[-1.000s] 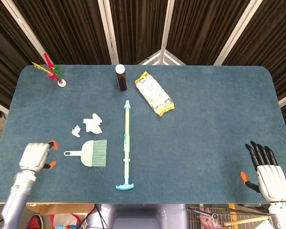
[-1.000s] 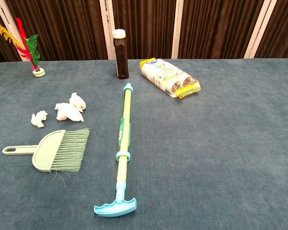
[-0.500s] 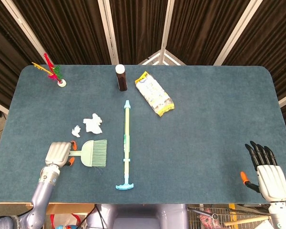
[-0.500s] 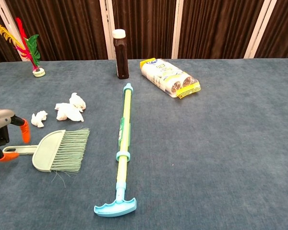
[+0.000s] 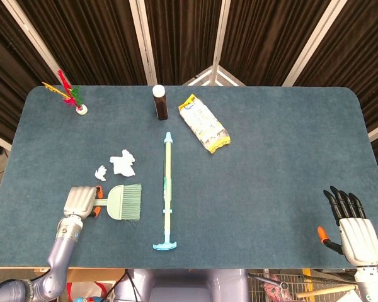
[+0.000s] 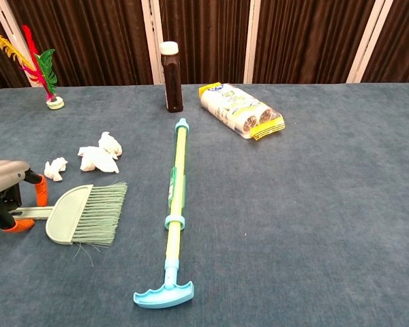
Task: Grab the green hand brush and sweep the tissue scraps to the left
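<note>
**Q:** Where does the green hand brush lie, and how is it oriented?

**A:** It lies flat on the blue table, toward the near left part. Its long axis runs left to right. The handle points left, toward my left hand; the bristles fan out to the right, toward the long yellow-and-teal stick, which lies just beside them and runs front to back.

**Q:** What is your left hand doing?

**A:** It sits over the brush handle. In the chest view my orange-tipped fingertips stand on either side of the handle, one behind it and one in front. Whether they already clamp it or merely bracket it, I cannot tell.

**Q:** And the tissue scraps?

**A:** They lie just behind the brush: a larger white cluster, with a smaller scrap to its left, apart from the bristles.

**Q:** Your right hand?

**A:** It hovers over the near right corner of the table, well apart from the brush, fingers extended and spread, holding nothing. Only the head view shows it.

**Q:** What else is on the table?

**A:** A dark bottle with a white cap stands upright at the far edge; a yellow-trimmed packet lies to its right; a feathered shuttlecock stands at the far left corner.
</note>
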You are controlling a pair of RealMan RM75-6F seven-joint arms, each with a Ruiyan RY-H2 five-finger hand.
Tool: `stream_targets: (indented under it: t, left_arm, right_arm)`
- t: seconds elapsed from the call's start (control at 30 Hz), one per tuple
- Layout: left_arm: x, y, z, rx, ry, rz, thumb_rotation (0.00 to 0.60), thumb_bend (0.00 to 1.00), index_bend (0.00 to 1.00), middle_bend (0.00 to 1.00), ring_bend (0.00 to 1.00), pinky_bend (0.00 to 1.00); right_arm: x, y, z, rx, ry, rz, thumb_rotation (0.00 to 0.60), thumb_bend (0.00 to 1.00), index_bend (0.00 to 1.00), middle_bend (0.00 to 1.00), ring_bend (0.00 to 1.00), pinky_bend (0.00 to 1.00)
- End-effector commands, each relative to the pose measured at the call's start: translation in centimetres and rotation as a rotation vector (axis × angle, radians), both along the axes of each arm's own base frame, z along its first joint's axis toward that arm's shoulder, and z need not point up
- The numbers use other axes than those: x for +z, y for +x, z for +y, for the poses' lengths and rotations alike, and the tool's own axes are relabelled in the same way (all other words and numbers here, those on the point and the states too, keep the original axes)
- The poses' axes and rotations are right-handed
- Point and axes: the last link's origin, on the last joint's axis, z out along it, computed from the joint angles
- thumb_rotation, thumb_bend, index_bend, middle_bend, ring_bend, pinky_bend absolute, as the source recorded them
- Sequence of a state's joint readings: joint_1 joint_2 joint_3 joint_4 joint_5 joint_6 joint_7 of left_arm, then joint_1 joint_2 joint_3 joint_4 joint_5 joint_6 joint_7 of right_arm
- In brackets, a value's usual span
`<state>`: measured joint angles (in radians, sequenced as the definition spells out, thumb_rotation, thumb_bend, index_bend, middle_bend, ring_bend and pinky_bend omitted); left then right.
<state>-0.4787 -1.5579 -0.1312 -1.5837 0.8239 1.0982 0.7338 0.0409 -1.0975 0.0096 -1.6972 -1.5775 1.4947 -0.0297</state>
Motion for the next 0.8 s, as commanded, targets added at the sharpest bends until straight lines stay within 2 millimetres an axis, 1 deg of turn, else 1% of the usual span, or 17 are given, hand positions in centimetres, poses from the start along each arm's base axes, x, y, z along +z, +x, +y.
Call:
stream_targets:
  t: [0.03, 0.1, 0.2, 0.27, 0.33, 0.47, 0.63, 0.7, 0.8]
  left_arm:
    - [-0.3, -0.2, -0.2, 0.007, -0.008, 0.0, 0.6, 0.45, 0.57, 1.0, 1.0, 1.0]
    - [-0.4, -0.3, -0.4, 0.01, -0.009, -0.002, 0.6, 0.51, 0.67, 1.0, 1.0, 1.0]
    - [-0.2, -0.1, -0.4, 0.002, 0.005, -0.016, 0.6, 0.6, 0.75, 1.0, 1.0, 1.0]
    - [0.4, 0.3, -0.2, -0.015, 0.028, -0.032, 0.6, 0.64, 0.77, 1.0, 1.0, 1.0]
    - [1.2, 0.8, 0.0, -0.039, 0.053, -0.043, 0.6, 0.67, 0.79, 1.0, 1.0, 1.0]
    - [3.6, 2.5, 1.0, -0.097, 0.112, -0.058, 0.6, 0.69, 0.8, 1.0, 1.0, 1.0]
    - [6.2, 5.0, 2.4, -0.158, 0.153, -0.049, 0.6, 0.71, 0.82, 1.0, 1.0, 1.0]
    - [6.8, 6.0, 3.2, -0.175, 0.164, -0.042, 0.6, 0.71, 0.82, 1.0, 1.0, 1.0]
    - [7.3, 7.3, 4.5, -0.191, 0.175, -0.033, 0.6, 0.71, 0.82, 1.0, 1.0, 1.0]
  right_arm:
    - [0.0, 0.0, 0.0, 0.0, 0.0, 0.0, 0.6, 0.38, 0.0, 0.0, 0.0, 0.0]
    - [0.0, 0.0, 0.0, 0.0, -0.001, -0.001, 0.6, 0.38, 0.0, 0.0, 0.0, 0.0]
    - [0.0, 0.0, 0.0, -0.001, -0.003, -0.001, 0.6, 0.38, 0.0, 0.0, 0.0, 0.0]
    - [0.0, 0.0, 0.0, -0.002, -0.003, -0.001, 0.6, 0.38, 0.0, 0.0, 0.0, 0.0]
    - [0.0, 0.0, 0.0, -0.002, -0.004, -0.001, 0.6, 0.38, 0.0, 0.0, 0.0, 0.0]
    - [0.0, 0.1, 0.0, 0.0, -0.003, -0.002, 0.6, 0.38, 0.0, 0.0, 0.0, 0.0]
    - [0.0, 0.0, 0.0, -0.003, -0.001, -0.005, 0.6, 0.38, 0.0, 0.0, 0.0, 0.0]
    - [0.0, 0.0, 0.0, -0.003, -0.001, -0.008, 0.6, 0.38, 0.0, 0.0, 0.0, 0.0]
    - [0.0, 0.0, -0.1, -0.005, 0.001, -0.012, 0.6, 0.38, 0.0, 0.0, 0.0, 0.0]
